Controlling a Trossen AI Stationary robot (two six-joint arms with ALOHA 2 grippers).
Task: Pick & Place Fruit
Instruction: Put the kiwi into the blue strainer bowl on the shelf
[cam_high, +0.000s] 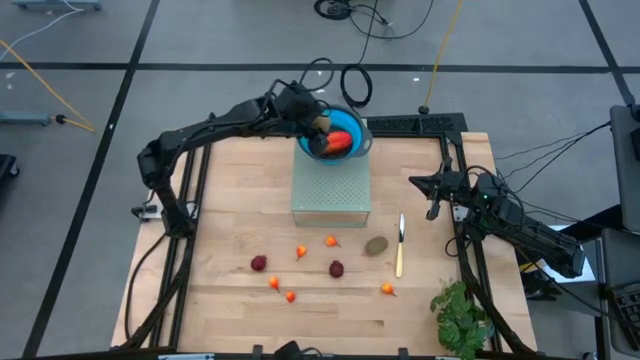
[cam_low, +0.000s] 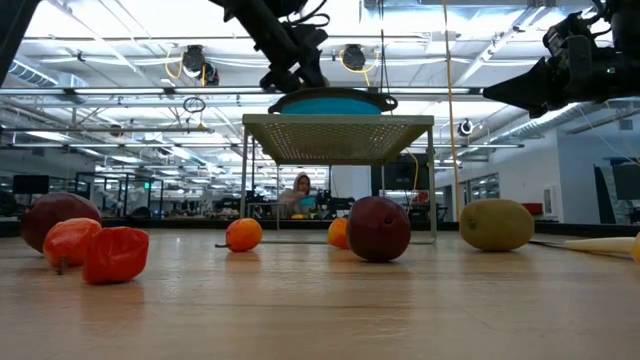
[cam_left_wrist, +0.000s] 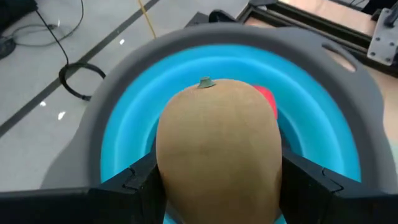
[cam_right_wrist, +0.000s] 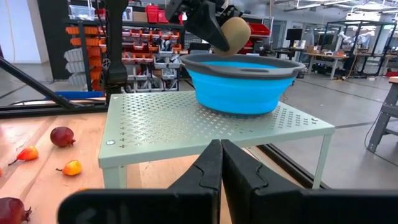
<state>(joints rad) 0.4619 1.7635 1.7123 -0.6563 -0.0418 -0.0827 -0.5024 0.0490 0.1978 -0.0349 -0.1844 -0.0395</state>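
My left gripper is shut on a brown kiwi just above a blue bowl with a grey rim. The bowl stands on a pale green perforated stand at the table's far middle. A red-orange mango lies in the bowl. On the wooden table lie another kiwi, two dark-red balls and several tiny orange-red fruits, such as. My right gripper waits shut at the table's right side, touching nothing. My left gripper pinches the kiwi by its two long sides between its two fingers. The fingers come slanting down from the table's left. The kiwi's stem end points away from the gripper. The kiwi hangs clear of the bowl, over its hollow.
A slim pale-handled knife lies beside the kiwi on the table, and a green leafy bunch sits at the near right corner. Black frame rails edge the table. The stand's legs rise from the wood.
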